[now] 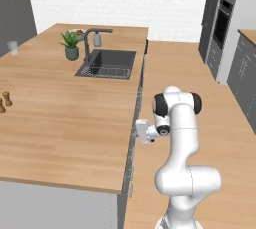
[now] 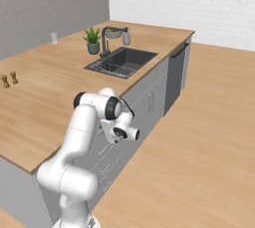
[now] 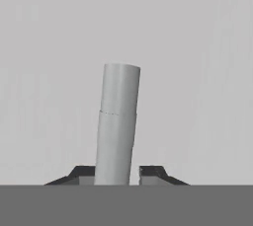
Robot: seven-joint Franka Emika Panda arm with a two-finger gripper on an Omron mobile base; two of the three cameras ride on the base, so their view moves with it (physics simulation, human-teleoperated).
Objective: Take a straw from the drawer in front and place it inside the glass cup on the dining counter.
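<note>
Hand view: your gripper (image 3: 116,173) straddles a grey handle bar (image 3: 117,121) on the drawer (image 3: 197,72) front; grip unclear | glass cup (image 1: 13,47) stands far left on the surface (image 1: 60,118), well apart from the gripper.

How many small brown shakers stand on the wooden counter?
2. Both shakers stand side by side near the dining counter edge far from the arm: one, the other partly cut off in the left base view.

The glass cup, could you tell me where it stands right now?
The glass cup stands near the counter's far left corner, left of the potted plant.
</note>
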